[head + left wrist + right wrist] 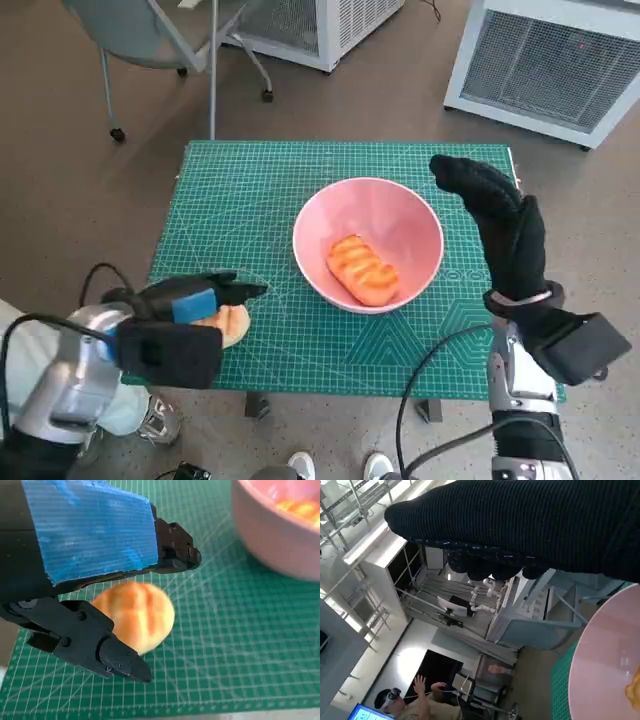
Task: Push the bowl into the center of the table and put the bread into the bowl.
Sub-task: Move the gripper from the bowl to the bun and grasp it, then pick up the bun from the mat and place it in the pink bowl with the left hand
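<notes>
Pink round plastic bowl (368, 243) roughly mid-bench on green grid cutting mat (260, 190), one ridged orange bread loaf (363, 269) already inside. Second golden round bread roll (136, 615) near the mat's near-left edge, well apart from bowl. Black blue-taped left hand (190, 300) straddling roll, fingers apart, no clear grip yet. Black-gloved right hand (500, 225) raised beside bowl rim, released, holding nothing. Step looks like: grasping roll. Next: clamp, lift, carry over rim, drop

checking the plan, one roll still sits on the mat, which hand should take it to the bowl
Left. The left hand already straddles the bread roll on the mat; the right hand stands raised beside the pink bowl, far from that roll.
</notes>
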